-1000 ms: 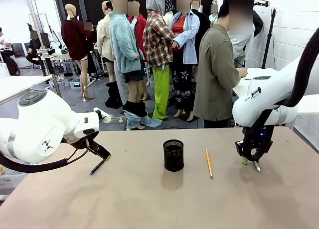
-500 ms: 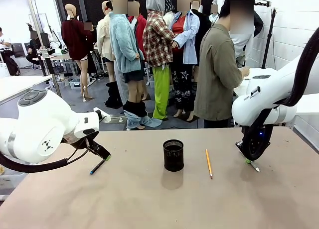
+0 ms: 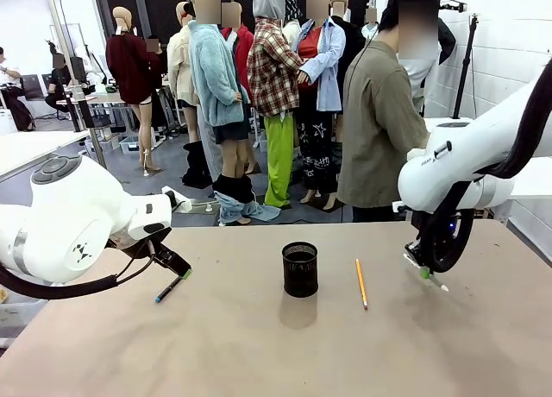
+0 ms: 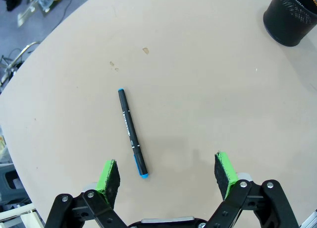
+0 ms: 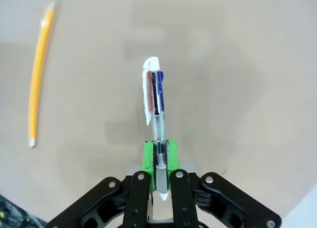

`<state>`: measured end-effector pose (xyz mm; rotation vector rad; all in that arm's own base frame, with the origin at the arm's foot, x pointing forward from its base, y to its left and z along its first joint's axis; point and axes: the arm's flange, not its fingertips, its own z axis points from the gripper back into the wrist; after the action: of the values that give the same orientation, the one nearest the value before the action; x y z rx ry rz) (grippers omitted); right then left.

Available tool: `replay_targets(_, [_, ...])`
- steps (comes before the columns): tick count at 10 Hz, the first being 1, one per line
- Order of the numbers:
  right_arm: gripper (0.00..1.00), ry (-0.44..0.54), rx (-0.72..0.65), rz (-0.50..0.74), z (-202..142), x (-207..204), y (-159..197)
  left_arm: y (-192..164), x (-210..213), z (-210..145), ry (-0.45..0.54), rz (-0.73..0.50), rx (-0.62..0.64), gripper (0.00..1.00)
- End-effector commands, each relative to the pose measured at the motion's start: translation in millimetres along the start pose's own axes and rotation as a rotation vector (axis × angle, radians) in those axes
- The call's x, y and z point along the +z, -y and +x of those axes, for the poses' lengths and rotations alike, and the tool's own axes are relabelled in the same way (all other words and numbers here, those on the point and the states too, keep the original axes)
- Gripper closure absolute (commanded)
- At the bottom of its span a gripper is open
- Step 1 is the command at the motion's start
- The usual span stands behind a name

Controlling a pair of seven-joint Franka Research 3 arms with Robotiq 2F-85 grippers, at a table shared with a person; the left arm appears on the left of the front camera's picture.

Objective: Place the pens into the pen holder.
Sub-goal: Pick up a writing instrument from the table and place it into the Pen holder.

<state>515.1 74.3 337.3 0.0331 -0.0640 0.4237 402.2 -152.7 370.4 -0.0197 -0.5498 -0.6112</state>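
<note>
My right gripper (image 5: 159, 156) is shut on a clear white pen (image 5: 155, 101) with red and blue push buttons, lifted a little off the table at the right (image 3: 425, 273). A yellow pencil (image 3: 361, 283) lies flat between that gripper and the black mesh pen holder (image 3: 300, 269), which stands upright mid-table. The same pencil (image 5: 38, 79) lies at the left of the right wrist view. A dark pen with teal-blue ends (image 4: 132, 133) lies on the table just ahead of my open left gripper (image 4: 167, 171), nearer its left finger. From the front, this pen (image 3: 169, 289) lies below the left gripper (image 3: 178, 268).
The tan table (image 3: 276, 354) has free room in front of the pen holder (image 4: 291, 17) and along its near edge. A person (image 3: 379, 121) stands at the far side, turned away toward a white side table (image 3: 448, 129).
My right gripper has shut on the white pen and lifted it slightly off the table, shifting a little to the left. The left arm has not moved.
</note>
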Motion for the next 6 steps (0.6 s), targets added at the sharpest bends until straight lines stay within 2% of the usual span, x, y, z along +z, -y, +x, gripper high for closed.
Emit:
replay_targets(1, [1.0, 0.163, 0.197, 0.148, -21.6, 23.2, -2.0, -1.8, 0.6, -0.3, 0.001, 0.0, 0.004, 0.0])
replay_targets(6, [1.0, 0.649, 0.612, 0.484, -14.9, 68.5, -52.6, -1.8, 0.6, -0.3, 0.001, 0.0, 0.004, 0.0])
